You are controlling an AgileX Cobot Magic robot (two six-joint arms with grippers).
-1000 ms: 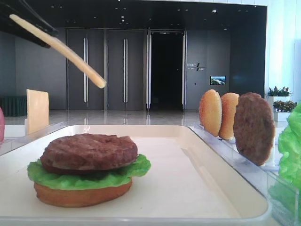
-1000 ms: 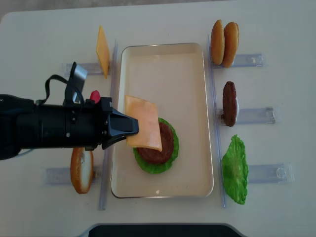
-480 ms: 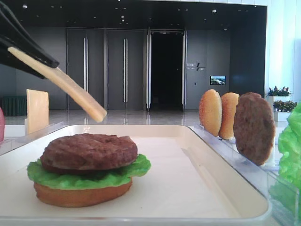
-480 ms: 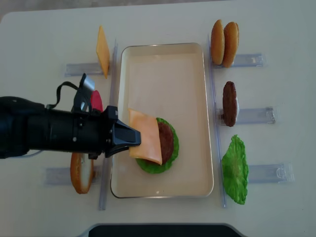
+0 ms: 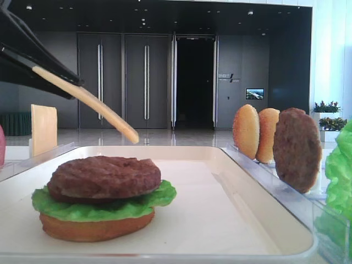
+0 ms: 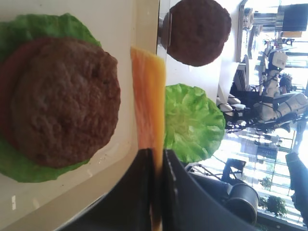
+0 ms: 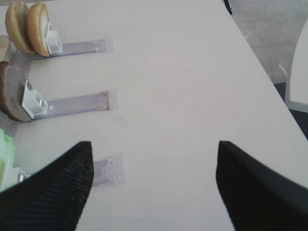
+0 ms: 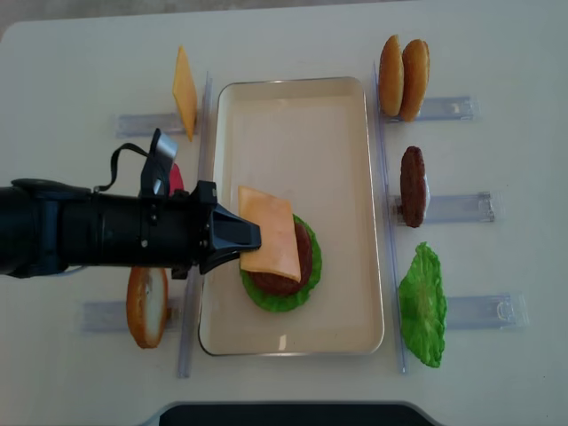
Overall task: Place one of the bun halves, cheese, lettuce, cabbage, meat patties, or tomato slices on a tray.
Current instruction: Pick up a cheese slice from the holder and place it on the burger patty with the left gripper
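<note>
Left gripper [image 8: 251, 236] clamped on cheese [image 8: 269, 233], above patty [image 8: 297, 257].

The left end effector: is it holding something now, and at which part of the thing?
Yes. The left end effector holds a cheese slice, pinched by one edge; the rest of the slice hangs free above the meat patty, not touching it.

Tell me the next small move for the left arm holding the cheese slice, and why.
Probably lower it a little further, then release. The left gripper is shut on the cheese, which hangs tilted in the air above the meat patty, not yet touching it. From overhead the slice already covers much of the patty stacked on lettuce in the tray, so mainly descent remains.
</note>
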